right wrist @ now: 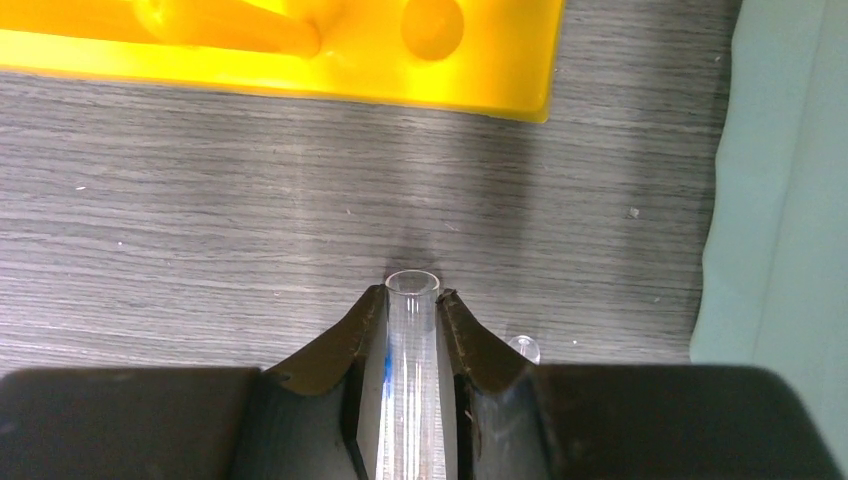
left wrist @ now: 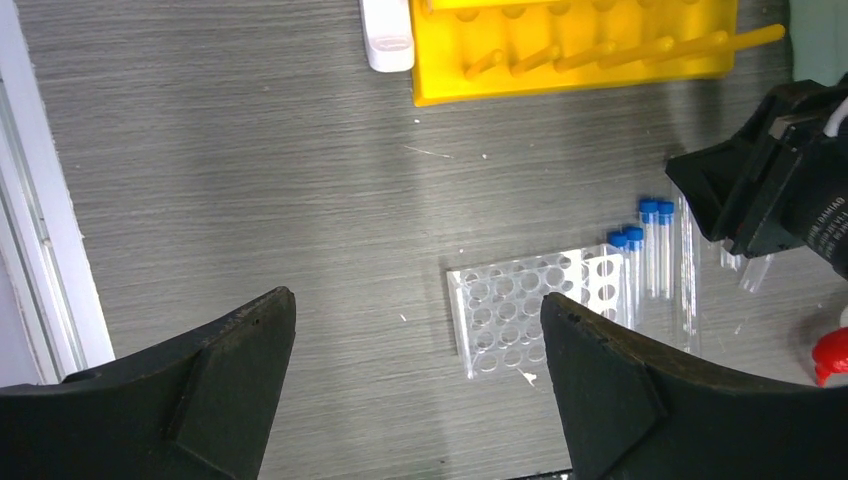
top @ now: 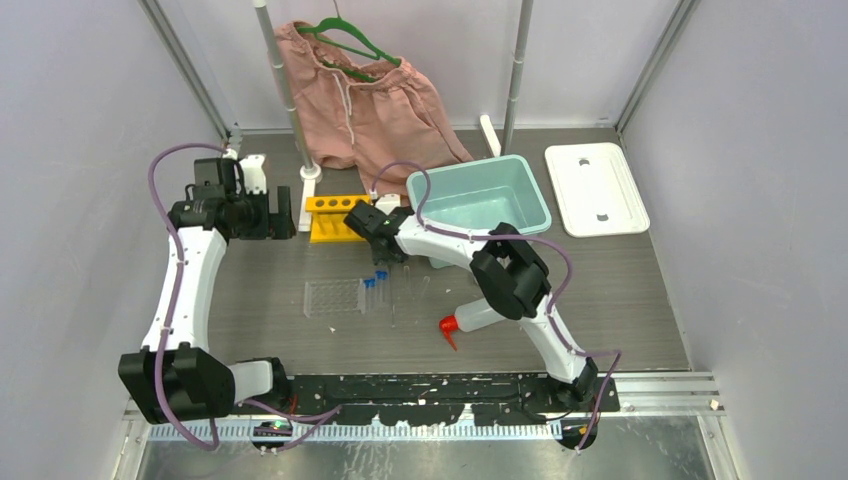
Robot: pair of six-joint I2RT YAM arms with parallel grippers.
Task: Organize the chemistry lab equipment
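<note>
My right gripper (right wrist: 412, 296) is shut on a clear glass tube (right wrist: 411, 340), held just in front of the yellow rack (right wrist: 300, 50); in the top view the right gripper (top: 362, 222) sits beside that yellow rack (top: 330, 217). My left gripper (left wrist: 415, 330) is open and empty, high above the table; in the top view it (top: 278, 212) is left of the yellow rack. A clear rack (left wrist: 530, 310) lies on the table with blue-capped vials (left wrist: 645, 250) and loose glass tubes (left wrist: 688, 270) beside it. A white squeeze bottle with red nozzle (top: 468, 319) lies under the right arm.
A teal bin (top: 480, 196) stands right of the yellow rack, with a white lid (top: 596, 188) further right. Pink shorts on a green hanger (top: 362, 90) hang at the back between two poles. A small white piece (left wrist: 386, 35) lies left of the yellow rack.
</note>
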